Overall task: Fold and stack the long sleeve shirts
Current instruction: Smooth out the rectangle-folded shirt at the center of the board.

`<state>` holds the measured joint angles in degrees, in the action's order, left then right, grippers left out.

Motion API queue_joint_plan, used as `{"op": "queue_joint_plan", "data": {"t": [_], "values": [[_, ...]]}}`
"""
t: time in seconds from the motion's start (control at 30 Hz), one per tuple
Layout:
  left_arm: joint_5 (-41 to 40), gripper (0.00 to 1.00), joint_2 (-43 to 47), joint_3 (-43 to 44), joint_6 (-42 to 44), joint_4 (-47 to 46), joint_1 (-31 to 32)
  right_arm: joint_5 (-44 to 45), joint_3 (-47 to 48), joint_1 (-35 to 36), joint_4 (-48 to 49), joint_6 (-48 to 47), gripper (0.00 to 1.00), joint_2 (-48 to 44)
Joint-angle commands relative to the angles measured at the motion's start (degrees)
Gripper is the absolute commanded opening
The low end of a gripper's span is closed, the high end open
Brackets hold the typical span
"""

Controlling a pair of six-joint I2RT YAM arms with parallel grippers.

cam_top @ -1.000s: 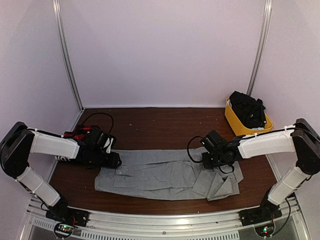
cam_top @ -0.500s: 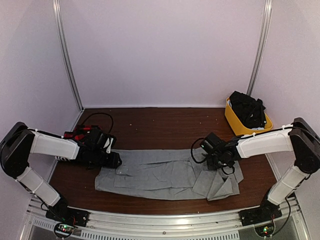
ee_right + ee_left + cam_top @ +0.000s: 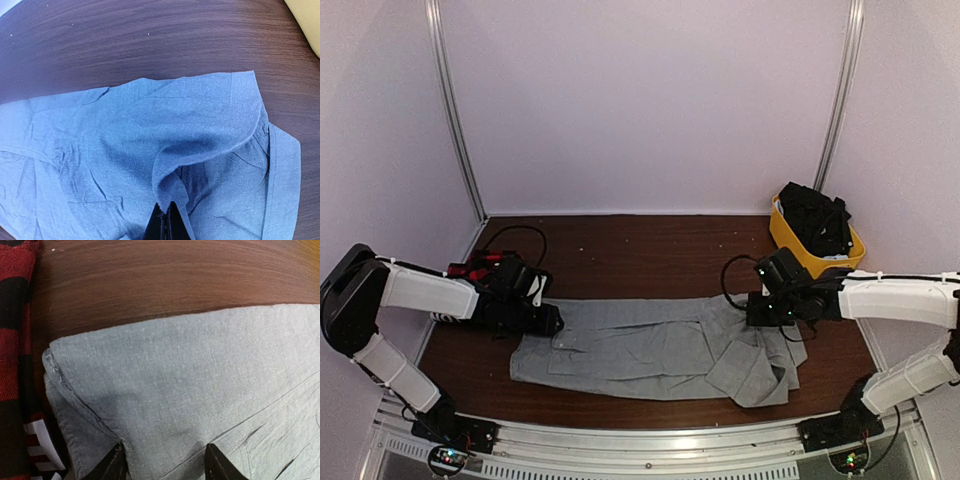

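Observation:
The grey long sleeve shirt point(image 3: 640, 350) lies spread lengthwise across the front of the table. My left gripper point(image 3: 552, 320) rests low on its left end. In the left wrist view the left gripper point(image 3: 165, 464) is open, and flat grey cloth point(image 3: 190, 380) lies between and ahead of its fingertips point(image 3: 118, 462). My right gripper point(image 3: 756, 312) is over the shirt's right end. In the right wrist view the right gripper point(image 3: 167, 216) is shut on a raised fold of the grey shirt point(image 3: 150, 130). The red-and-black plaid shirt point(image 3: 12, 340) lies bunched just left of the grey one, and also shows behind my left arm point(image 3: 480, 268).
A yellow bin point(image 3: 792, 250) with dark clothes point(image 3: 817, 220) in it stands at the back right, close behind my right arm; its corner point(image 3: 306, 20) shows in the right wrist view. Brown tabletop point(image 3: 640, 255) shows behind the shirt. Walls close in on three sides.
My right gripper has shut on a fold of the grey shirt and moved right, lifting the fold. The left arm has not moved.

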<state>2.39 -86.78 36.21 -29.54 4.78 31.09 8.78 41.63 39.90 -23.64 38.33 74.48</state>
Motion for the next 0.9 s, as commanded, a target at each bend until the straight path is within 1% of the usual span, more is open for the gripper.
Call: {"op": "queue_joint_plan", "data": {"t": [0.0, 0.07, 0.1, 0.43, 0.47, 0.73, 0.77, 0.87], "values": [[0.8, 0.54, 0.1, -0.5, 0.2, 0.3, -0.3, -11.1, -4.0, -3.6, 5.3, 2.2, 0.00, -4.4], [0.8, 0.54, 0.2, -0.3, 0.4, 0.5, -0.3, -13.4, -5.6, -4.8, 6.1, 2.5, 0.00, -5.2], [0.8, 0.54, 0.3, -0.2, 0.4, 0.7, -0.3, -13.1, -6.2, -5.3, 5.7, 2.6, 0.00, -5.2], [0.3, 0.54, 0.0, 0.7, 1.0, 1.6, -0.3, -9.0, -11.2, -7.5, 1.9, 1.9, 0.00, -6.0], [0.2, 0.54, -0.2, 0.6, 1.0, 1.5, -0.3, -7.5, -11.6, -7.8, 1.7, 1.7, 0.00, -5.8], [-0.6, 0.54, -0.8, 0.0, 1.1, 1.2, -0.3, -3.8, -12.0, -8.6, -0.5, 0.4, 0.00, -3.4], [-0.7, 0.54, -0.7, 0.1, 1.1, 1.4, -0.3, -3.1, -11.8, -8.6, -1.2, 0.2, 0.02, -3.7], [-1.0, 0.54, -0.7, 0.3, 1.3, 1.6, -0.3, -3.7, -11.0, -8.6, -2.0, -0.3, 0.11, -5.4]]}}
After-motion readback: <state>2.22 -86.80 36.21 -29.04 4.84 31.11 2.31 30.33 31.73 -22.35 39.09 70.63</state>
